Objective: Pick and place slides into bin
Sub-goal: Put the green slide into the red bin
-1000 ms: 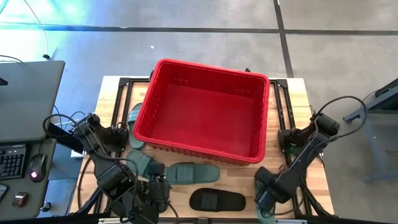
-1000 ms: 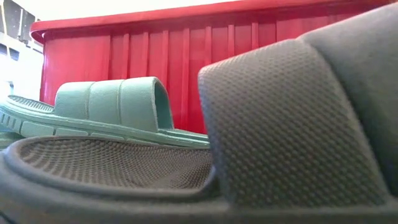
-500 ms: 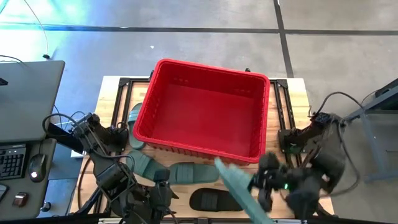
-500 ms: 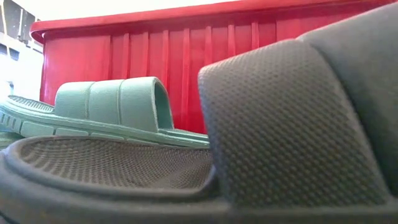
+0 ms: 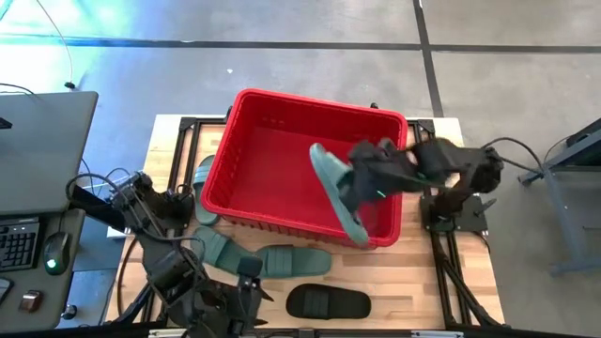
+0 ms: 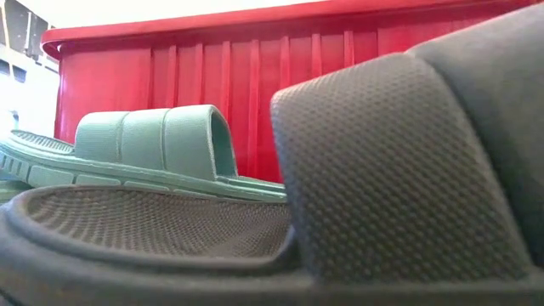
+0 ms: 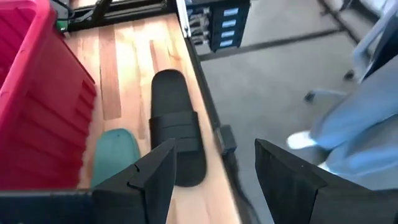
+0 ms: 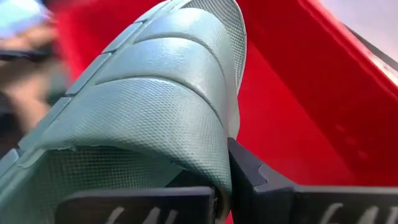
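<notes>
My right gripper (image 5: pixel 368 181) is shut on a dull green slide (image 5: pixel 336 191), held over the near right part of the red bin (image 5: pixel 282 160). My left gripper (image 7: pixel 214 180) is open and empty above the table's near edge, over a black slide (image 7: pixel 176 130); it also shows in the high view (image 5: pixel 247 282). The black slide (image 5: pixel 327 302) lies sole down on the table. Two green slides (image 5: pixel 286 260) (image 5: pixel 221 249) lie in front of the bin. Another green slide (image 5: pixel 205 178) lies at the bin's left wall. My right gripper pinches the green slide's wide ribbed strap at its edge (image 8: pixel 222 163) between its two fingers (image 8: pixel 256 179). The slide is lifted clear of the table and tilted on its side, with its near end (image 5: pixel 360 233) over the bin's near wall.
The low view shows the black slide (image 6: pixel 382 170) close up, a green slide (image 6: pixel 153 140) behind it and the bin's ribbed wall (image 6: pixel 297 76). Black frame rails (image 5: pixel 427 150) run along both sides of the wooden table (image 5: pixel 441 272). A desk with a keyboard (image 5: pixel 19 244) stands at the left.
My right gripper has risen from the table's near right edge with the green slide and swung toward the far edge and left. The slide has been lifted clear of the table and now hangs tilted over the bin.
</notes>
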`<act>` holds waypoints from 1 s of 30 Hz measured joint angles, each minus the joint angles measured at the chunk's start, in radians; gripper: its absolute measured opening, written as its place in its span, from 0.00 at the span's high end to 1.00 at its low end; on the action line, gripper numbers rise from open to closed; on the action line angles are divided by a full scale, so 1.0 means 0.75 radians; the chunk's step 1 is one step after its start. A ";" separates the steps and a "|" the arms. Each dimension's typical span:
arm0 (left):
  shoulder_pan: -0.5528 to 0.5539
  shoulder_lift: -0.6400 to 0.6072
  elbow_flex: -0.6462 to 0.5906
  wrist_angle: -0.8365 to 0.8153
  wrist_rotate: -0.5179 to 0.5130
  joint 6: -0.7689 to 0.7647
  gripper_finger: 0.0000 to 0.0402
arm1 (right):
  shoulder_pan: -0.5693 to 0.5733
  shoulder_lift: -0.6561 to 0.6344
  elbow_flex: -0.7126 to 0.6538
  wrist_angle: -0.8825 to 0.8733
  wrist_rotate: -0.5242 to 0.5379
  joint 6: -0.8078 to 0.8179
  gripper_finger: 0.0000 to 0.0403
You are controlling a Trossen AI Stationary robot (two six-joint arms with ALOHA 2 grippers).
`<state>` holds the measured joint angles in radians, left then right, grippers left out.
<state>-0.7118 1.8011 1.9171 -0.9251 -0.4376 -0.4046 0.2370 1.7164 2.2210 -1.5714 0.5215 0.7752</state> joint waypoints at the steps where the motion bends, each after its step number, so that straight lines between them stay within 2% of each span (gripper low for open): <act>1: 0.013 0.010 0.000 0.003 0.016 0.017 0.50 | -0.055 0.003 -0.040 -0.001 -0.034 -0.028 1.00; 5: 0.068 0.039 0.000 0.002 0.159 -0.083 0.50 | -0.257 0.001 -0.252 0.001 -0.143 -0.105 1.00; 8: 0.079 0.042 -0.001 0.003 0.187 -0.121 0.50 | -0.387 0.002 -0.446 0.001 -0.233 -0.168 1.00; 13: 0.075 0.034 -0.001 0.003 0.179 -0.096 0.50 | -0.528 0.003 -0.760 0.043 -0.175 -0.254 1.00; 19: 0.089 0.030 -0.001 0.001 0.152 -0.061 0.50 | -0.624 0.002 -1.084 0.270 -0.129 -0.353 1.00; 24: 0.096 0.030 -0.001 0.002 0.151 -0.027 0.50 | -0.680 0.002 -1.296 0.505 -0.215 -0.418 1.00; 30: 0.096 0.030 -0.001 -0.015 0.151 -0.025 0.50 | -0.728 -0.002 -1.387 0.492 -0.327 -0.487 0.94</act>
<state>-0.6395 1.8236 1.9167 -0.9365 -0.3241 -0.4232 -0.3094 1.7153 1.1805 -1.2021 0.2761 0.4101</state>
